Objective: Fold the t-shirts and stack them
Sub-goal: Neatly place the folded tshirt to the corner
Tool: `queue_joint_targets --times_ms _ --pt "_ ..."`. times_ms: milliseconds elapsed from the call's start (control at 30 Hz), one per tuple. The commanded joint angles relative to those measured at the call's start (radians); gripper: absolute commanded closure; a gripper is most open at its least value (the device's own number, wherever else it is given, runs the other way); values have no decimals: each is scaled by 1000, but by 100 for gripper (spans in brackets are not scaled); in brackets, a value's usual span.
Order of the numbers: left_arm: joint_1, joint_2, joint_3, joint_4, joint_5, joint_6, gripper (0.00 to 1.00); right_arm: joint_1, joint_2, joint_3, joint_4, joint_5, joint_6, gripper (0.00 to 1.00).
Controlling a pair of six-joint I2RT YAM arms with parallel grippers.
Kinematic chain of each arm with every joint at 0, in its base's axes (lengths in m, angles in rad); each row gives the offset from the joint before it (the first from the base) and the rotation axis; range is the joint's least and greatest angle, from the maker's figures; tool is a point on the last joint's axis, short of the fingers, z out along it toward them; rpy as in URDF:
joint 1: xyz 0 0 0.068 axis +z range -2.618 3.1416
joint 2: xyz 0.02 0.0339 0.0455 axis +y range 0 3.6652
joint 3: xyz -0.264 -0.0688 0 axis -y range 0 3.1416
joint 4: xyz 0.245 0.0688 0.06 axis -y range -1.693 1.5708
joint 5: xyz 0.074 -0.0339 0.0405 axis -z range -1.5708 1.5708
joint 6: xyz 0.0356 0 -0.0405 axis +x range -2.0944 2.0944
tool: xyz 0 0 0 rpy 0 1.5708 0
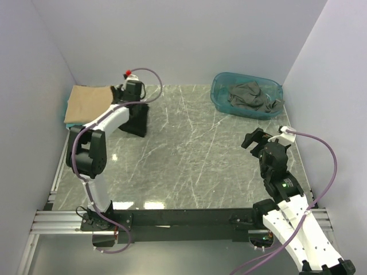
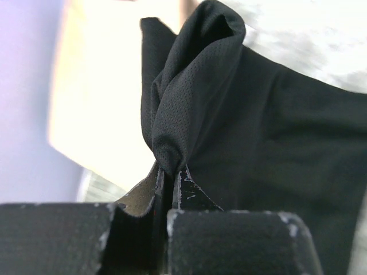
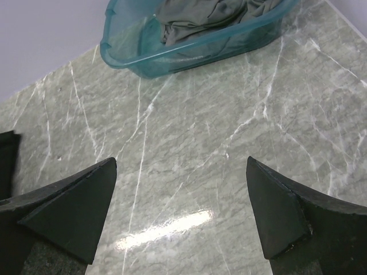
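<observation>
Jaws of left gripper [image 2: 169, 179] pinched tight on bunched black t-shirt [image 2: 269, 149], hanging just beside folded tan t-shirt [image 1: 86, 103] far left; cloth looks light, limp, better taken by an edge; tan one close, could get dragged; teal tub [image 1: 215, 94] far right holds crumpled dark grey t-shirt [image 1: 249, 96]; right gripper [image 3: 180, 166] jaws wide apart, empty.

White arms [image 1: 112, 118], black joints [image 1: 86, 153] and end effectors [image 3: 180, 164], purple cables [image 1: 328, 150].

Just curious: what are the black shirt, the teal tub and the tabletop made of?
Black t-shirt: thin matte knit, likely synthetic; fine mesh weave shows. Teal tub: glossy see-through plastic. Tabletop: polished grey marble look, white veins, glare; possibly a laminate.
</observation>
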Motion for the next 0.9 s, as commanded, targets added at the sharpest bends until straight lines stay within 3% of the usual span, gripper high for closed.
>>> queue_joint_targets --times_ms 0,133,433,867 --pt "45 -65 33 116 -12 205 99 0 2 4 29 34 10 0" --pt "84 -74 94 92 46 248 99 2 14 3 33 34 5 0" --pt "110 -73 129 108 28 305 99 0 64 15 24 49 19 0" --pt "111 -188 152 131 59 370 99 0 84 21 7 57 25 0"
